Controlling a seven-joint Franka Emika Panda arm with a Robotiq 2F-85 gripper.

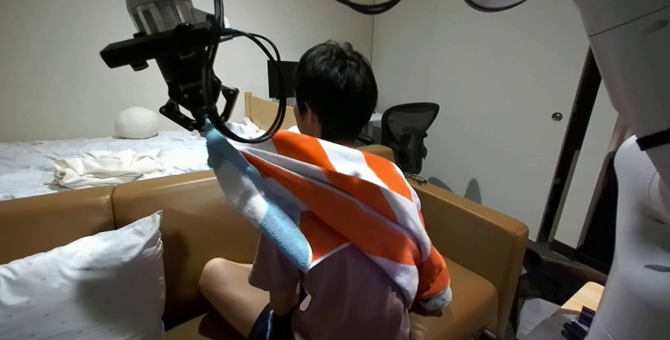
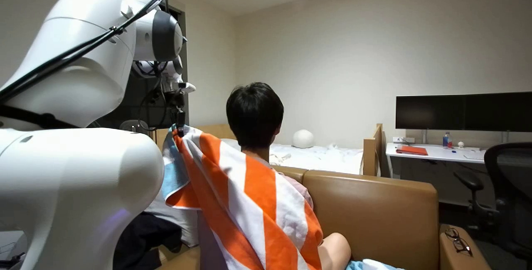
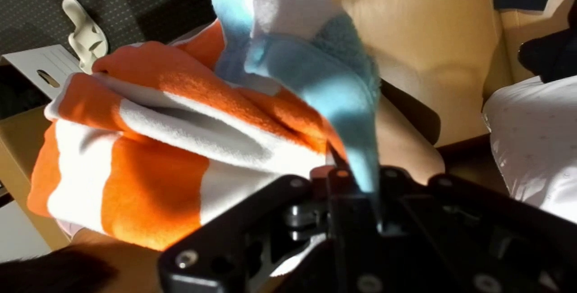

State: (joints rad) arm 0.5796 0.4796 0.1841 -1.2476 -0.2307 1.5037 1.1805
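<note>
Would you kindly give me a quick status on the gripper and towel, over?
Gripper clamped on striped towel. Towel held up there, draped across the back of a seated person. Head close by, worth minding.

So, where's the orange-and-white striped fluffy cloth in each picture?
In an exterior view: the orange-and-white striped fluffy cloth is near the centre, across the back of a black-haired person.
In an exterior view: the cloth is just left of centre, running to the bottom edge.
In the wrist view: the cloth fills much of the left half, reaching past the centre.
Shared landmark: the black metal pincer gripping it.
</note>
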